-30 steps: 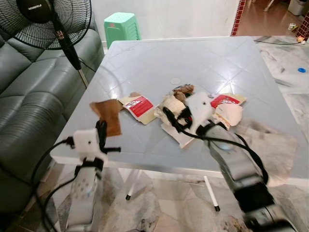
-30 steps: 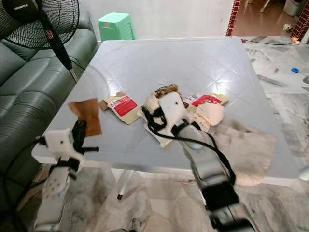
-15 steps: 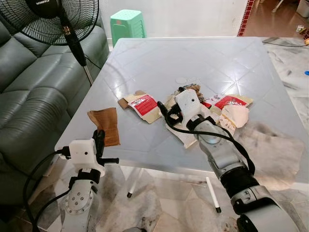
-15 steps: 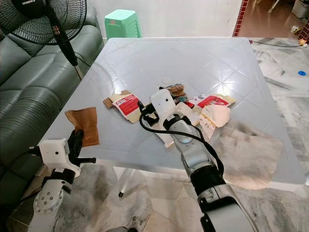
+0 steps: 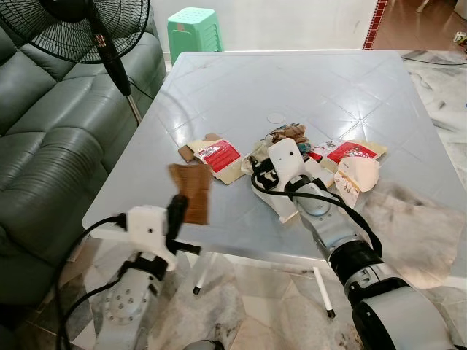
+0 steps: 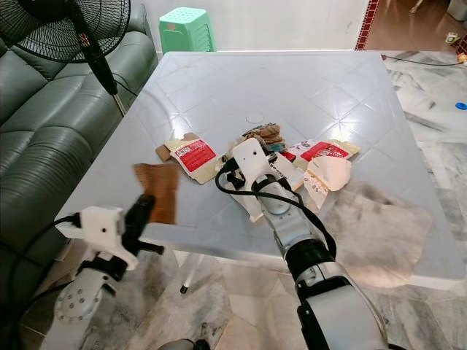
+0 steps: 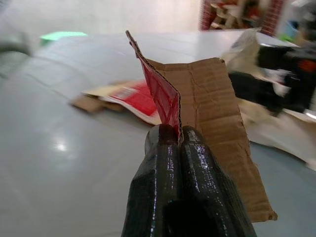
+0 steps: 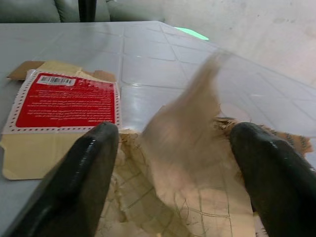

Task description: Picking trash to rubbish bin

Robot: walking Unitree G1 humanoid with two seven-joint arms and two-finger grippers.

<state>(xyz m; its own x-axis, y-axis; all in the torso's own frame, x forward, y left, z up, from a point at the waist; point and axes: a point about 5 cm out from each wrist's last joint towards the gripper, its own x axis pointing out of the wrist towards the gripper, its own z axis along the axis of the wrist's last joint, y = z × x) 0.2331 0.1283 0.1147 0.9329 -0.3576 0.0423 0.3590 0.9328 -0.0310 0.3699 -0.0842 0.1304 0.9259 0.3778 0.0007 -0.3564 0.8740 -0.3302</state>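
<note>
Since earlier, left gripper carried brown cardboard scrap sideways, fingers clenched on it, lower-left frame. Right gripper spread wide over crumpled paper, mid-frame. Nothing binned; pile remains.

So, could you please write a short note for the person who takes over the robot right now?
Left gripper: jaws shut on a brown cardboard piece, held up at the table's near left edge.
Right gripper: jaws open, straddling crumpled paper in the trash pile.
On the table: a flattened red-and-white carton, a second red carton, a white wrapper.
Done: one piece picked up. Left: bin it, close on the paper, then clear the rest. The bin's place cannot be told from these views.
</note>
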